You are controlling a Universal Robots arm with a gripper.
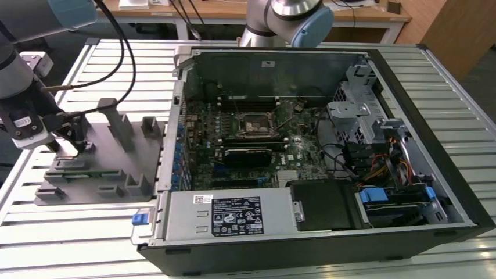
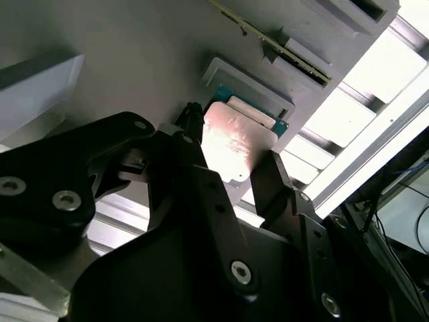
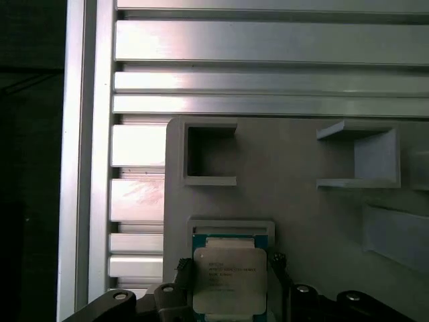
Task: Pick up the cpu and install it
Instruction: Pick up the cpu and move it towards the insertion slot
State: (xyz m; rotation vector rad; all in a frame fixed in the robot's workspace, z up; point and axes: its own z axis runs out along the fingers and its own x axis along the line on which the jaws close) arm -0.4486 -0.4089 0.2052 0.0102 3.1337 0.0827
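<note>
The cpu (image 3: pixel 228 282), a pale silvery square chip with a green rim, sits at its shallow grey nest (image 3: pixel 231 227) on the grey parts fixture (image 1: pixel 108 145). In the second wrist view the cpu (image 2: pixel 234 137) lies between two black fingers (image 2: pixel 268 178). My gripper (image 3: pixel 231 272) straddles it, one finger against each opposite edge, so it is shut on the chip. In the exterior view the gripper (image 1: pixel 68 145) hangs low over the fixture at the exterior view's left. The black socket (image 1: pixel 252 125) with its metal frame lies in the middle of the motherboard, far from the gripper.
The open computer case (image 1: pixel 403 70) lies on a slatted aluminium table (image 1: pixel 78 232), with a power supply (image 1: pixel 225 214) and drive cages inside. A green memory stick (image 1: pixel 81 172) and upright grey posts (image 1: pixel 120 122) stand on the fixture near the gripper. A second arm's base (image 1: pixel 291 20) stands behind the case.
</note>
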